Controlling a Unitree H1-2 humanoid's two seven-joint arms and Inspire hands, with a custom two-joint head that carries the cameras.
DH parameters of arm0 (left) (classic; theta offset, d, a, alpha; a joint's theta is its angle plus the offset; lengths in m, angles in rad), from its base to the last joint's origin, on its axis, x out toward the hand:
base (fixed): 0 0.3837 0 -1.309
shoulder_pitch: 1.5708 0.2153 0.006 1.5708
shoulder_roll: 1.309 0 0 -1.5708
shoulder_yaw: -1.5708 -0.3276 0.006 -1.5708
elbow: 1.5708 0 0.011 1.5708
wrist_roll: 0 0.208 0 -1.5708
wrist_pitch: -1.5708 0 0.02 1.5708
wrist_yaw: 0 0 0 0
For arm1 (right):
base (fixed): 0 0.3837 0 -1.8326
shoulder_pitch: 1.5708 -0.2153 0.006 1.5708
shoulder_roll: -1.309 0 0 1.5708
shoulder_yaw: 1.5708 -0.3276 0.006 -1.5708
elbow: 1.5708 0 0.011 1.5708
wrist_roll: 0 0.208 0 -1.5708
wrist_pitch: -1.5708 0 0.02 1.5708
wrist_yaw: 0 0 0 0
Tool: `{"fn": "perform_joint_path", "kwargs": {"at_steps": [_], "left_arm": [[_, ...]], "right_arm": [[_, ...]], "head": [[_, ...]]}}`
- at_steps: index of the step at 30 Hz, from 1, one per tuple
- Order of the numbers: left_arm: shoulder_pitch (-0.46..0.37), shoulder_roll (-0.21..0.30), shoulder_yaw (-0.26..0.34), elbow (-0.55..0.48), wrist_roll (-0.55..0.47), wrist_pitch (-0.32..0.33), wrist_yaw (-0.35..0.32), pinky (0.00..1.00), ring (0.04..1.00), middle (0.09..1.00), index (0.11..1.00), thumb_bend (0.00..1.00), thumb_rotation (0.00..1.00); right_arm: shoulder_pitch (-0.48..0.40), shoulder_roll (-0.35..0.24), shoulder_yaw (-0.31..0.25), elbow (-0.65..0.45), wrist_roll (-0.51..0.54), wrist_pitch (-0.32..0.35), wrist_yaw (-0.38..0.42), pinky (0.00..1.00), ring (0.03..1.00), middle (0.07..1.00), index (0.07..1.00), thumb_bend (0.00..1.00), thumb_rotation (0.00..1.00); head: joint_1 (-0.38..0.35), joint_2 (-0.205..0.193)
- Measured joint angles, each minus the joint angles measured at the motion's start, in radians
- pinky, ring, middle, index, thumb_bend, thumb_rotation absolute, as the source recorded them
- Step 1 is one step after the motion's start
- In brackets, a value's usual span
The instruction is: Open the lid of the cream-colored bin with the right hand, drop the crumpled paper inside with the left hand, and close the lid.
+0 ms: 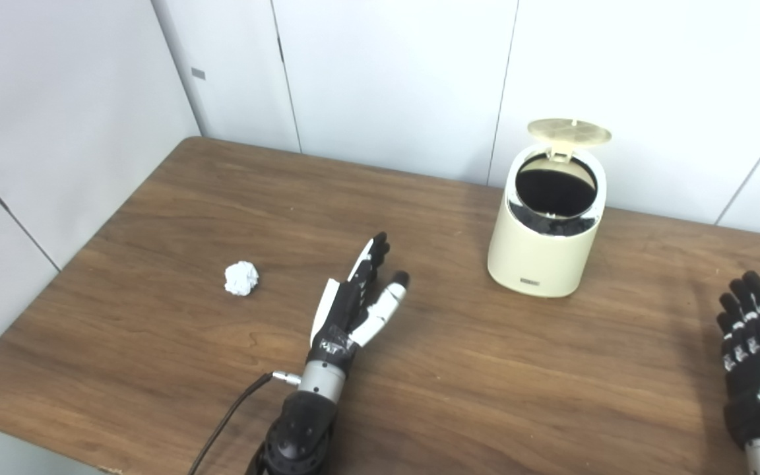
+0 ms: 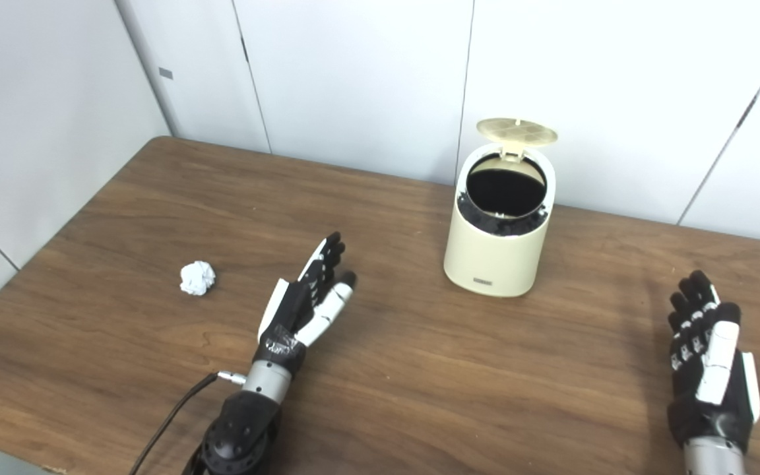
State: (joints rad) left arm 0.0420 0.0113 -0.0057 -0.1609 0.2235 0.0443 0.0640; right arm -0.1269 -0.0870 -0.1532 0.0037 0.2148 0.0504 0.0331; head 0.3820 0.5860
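Observation:
The cream-colored bin [image 1: 541, 254] stands on the far middle-right of the wooden table [image 1: 156, 369], and its round lid [image 1: 569, 131] is tipped up, showing the dark inside. A white crumpled paper ball [image 1: 241, 278] lies on the table to the left. My left hand [image 1: 357, 300] hovers open between the paper and the bin, fingers stretched forward, holding nothing. At the right edge my right hand [image 2: 706, 349] is open too, well to the right of the bin and nearer to me.
White wall panels [image 1: 386, 72] rise directly behind the table's far edge and along its left side. A black cable [image 1: 228, 415] runs from my left wrist down to the table's front edge.

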Motion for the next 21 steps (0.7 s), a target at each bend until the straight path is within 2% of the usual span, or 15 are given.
{"fn": "perform_joint_path", "kwargs": {"at_steps": [3, 7, 11, 14, 15, 18, 21], "left_arm": [[0.001, 0.038, -0.013, -0.088, 0.071, 0.084, -0.027, 0.93, 0.93, 0.945, 0.966, 0.84, 0.19], [-0.032, 0.123, -0.028, -0.178, 0.148, 0.217, -0.094, 0.89, 0.937, 0.958, 0.969, 0.94, 0.26], [-0.068, 0.211, -0.045, -0.23, 0.21, 0.315, -0.17, 0.86, 0.938, 0.954, 0.963, 0.96, 0.26], [-0.079, 0.247, -0.049, -0.271, 0.267, 0.387, -0.216, 0.88, 0.956, 0.96, 0.973, 0.97, 0.28], [-0.081, 0.259, -0.047, -0.289, 0.292, 0.406, -0.248, 0.88, 0.964, 0.965, 0.976, 0.97, 0.28], [-0.089, 0.3, -0.029, -0.329, 0.39, 0.422, -0.351, 0.79, 0.935, 0.947, 0.957, 1.0, 0.29], [-0.094, 0.35, -0.022, -0.344, 0.489, 0.424, -0.401, 0.74, 0.919, 0.933, 0.939, 0.98, 0.31]], "right_arm": [[0.0, 0.0, 0.0, 0.0, -0.001, 0.001, 0.0, 1.0, 0.96, 0.951, 0.934, 0.49, 1.0], [-0.003, 0.0, 0.001, 0.001, 0.0, 0.001, 0.001, 1.0, 0.958, 0.949, 0.943, 0.5, 1.0], [-0.01, 0.001, 0.003, 0.001, 0.004, 0.004, 0.001, 1.0, 0.96, 0.954, 0.947, 0.47, 1.0], [-0.012, 0.002, 0.003, 0.0, 0.005, 0.008, 0.001, 1.0, 0.959, 0.956, 0.946, 0.47, 1.0], [-0.012, 0.003, 0.004, 0.0, 0.006, 0.011, 0.001, 1.0, 0.961, 0.958, 0.947, 0.47, 1.0], [-0.012, 0.005, 0.004, 0.0, 0.01, 0.021, 0.001, 0.99, 0.954, 0.952, 0.94, 0.47, 1.0], [-0.012, 0.012, 0.006, 0.001, 0.01, 0.021, 0.001, 1.0, 0.959, 0.956, 0.942, 0.48, 1.0]], "head": [[0.0, 0.0], [-0.003, -0.003], [-0.005, -0.003], [-0.005, -0.003], [-0.005, -0.003], [-0.002, -0.008], [-0.003, -0.009]]}}
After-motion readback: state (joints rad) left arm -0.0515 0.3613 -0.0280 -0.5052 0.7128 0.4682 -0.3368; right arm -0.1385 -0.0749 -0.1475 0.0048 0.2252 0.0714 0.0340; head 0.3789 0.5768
